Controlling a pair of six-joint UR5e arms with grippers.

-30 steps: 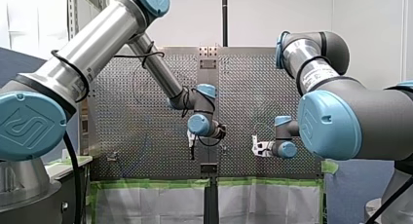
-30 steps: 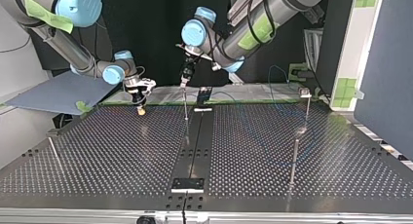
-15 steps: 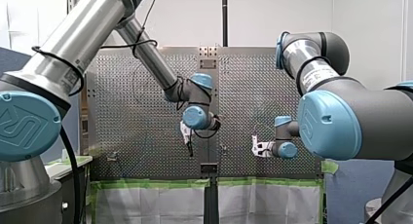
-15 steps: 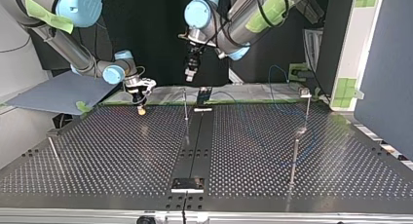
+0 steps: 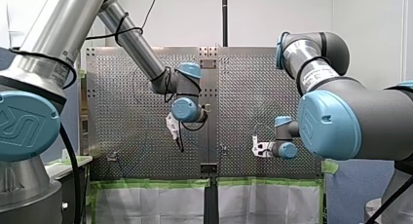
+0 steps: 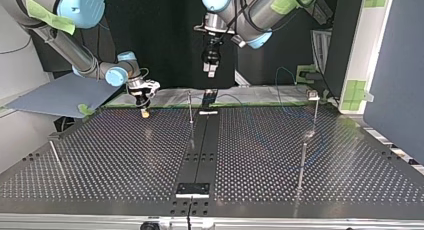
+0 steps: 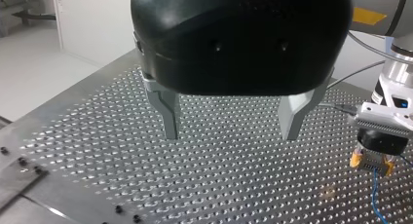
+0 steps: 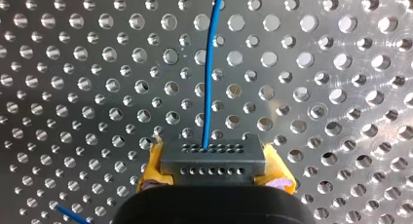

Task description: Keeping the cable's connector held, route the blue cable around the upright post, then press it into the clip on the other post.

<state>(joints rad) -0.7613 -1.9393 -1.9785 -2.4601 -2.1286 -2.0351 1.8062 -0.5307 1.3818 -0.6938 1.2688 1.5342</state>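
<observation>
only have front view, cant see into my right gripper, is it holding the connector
observer: yes. right wrist view shows the dark grey rectangular connector clamped in the right gripper between yellow pads, the thin blue cable leaving it.
operator: and the other arm, carrying anything
observer: no. left wrist view shows the left gripper open, metal fingers apart, nothing between them.
operator: near a post
observer: top view shows it above and to that view's right of the thin upright metal post, not touching.
</observation>
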